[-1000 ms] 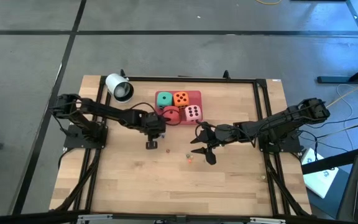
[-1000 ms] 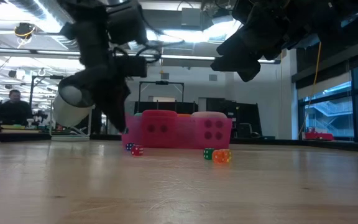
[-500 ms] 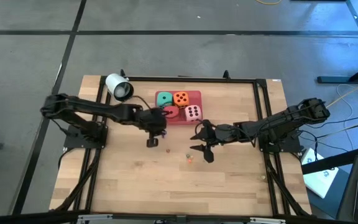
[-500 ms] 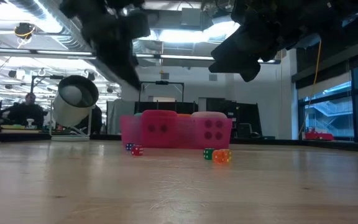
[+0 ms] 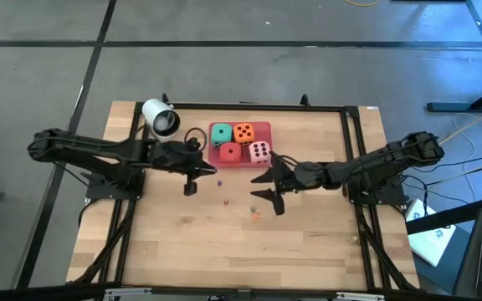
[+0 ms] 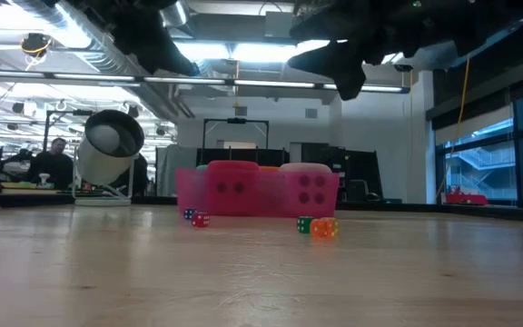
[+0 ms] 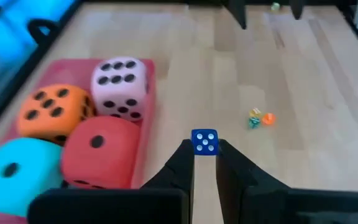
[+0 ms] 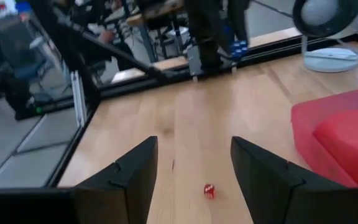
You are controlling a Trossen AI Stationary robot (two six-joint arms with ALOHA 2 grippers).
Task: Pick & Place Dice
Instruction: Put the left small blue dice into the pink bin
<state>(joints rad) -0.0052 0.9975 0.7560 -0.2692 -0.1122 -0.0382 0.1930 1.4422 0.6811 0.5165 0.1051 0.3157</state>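
Four dice (image 5: 239, 142) sit packed in the pink tray (image 5: 265, 128). Just beside that tray, the left gripper (image 7: 204, 151) pinches a small blue die (image 7: 204, 140) (hold it level); the right gripper (image 8: 191, 168), released, hovers near the tray.

The wooden table (image 5: 308, 242) carries a pink tray (image 5: 262, 128) beyond both sets of jaws, a white lamp (image 5: 160, 117), and tiny dice (image 5: 254, 211) scattered between them.
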